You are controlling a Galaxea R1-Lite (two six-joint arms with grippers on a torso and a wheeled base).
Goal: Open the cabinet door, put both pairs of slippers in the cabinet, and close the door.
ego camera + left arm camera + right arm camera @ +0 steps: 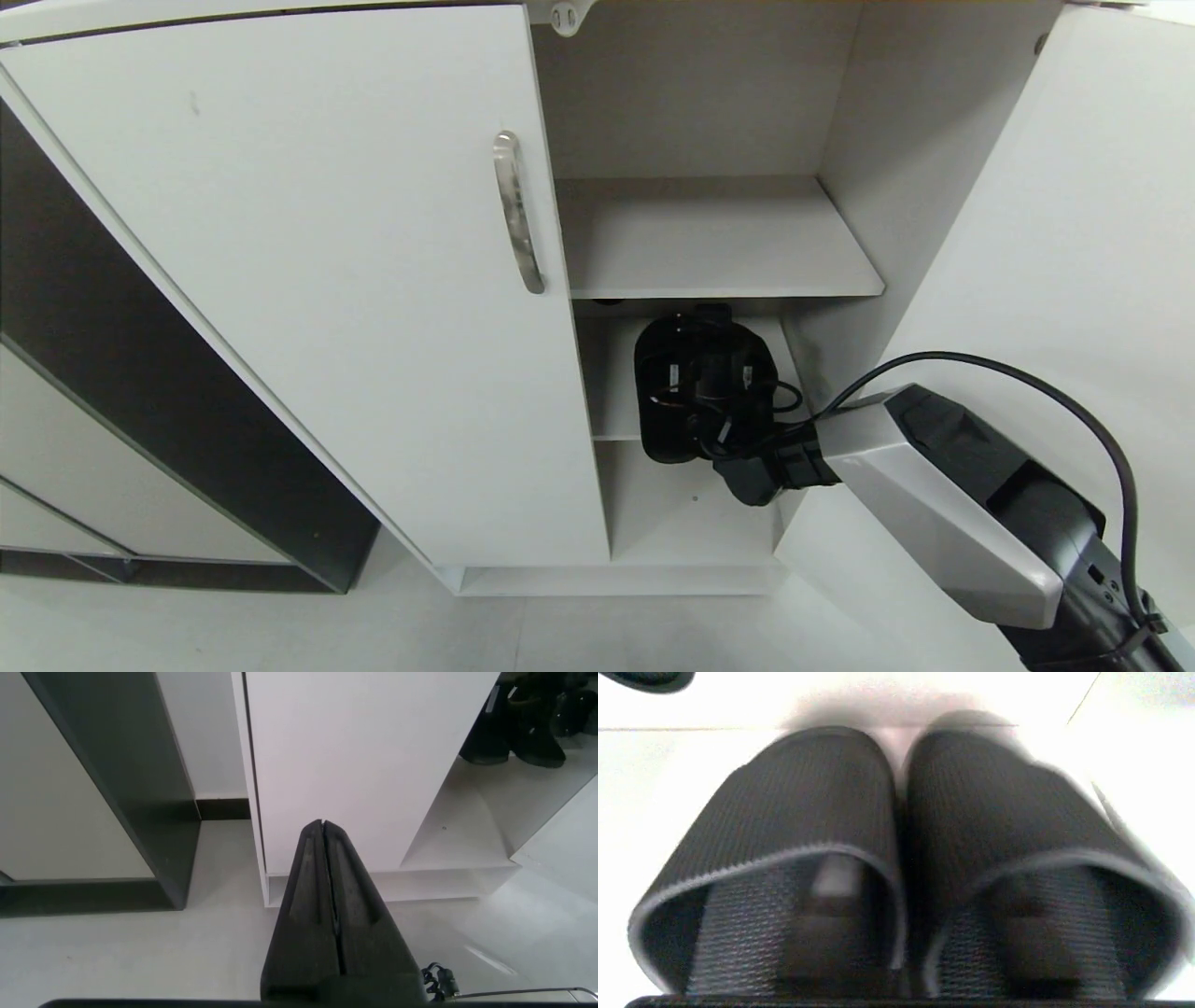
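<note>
You are setting the black slippers [672, 373] on the cabinet's [878, 140] lower shelf [611, 401], right gripper [724, 439] letting go of them and left gripper [322, 835] pressed together; next, finish releasing them.

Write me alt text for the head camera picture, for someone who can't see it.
The right tool is letting go of a pair of black slippers at the front of the lower shelf inside a white cabinet. The cabinet's right door stands open; its left door, with a metal handle, is shut.
</note>
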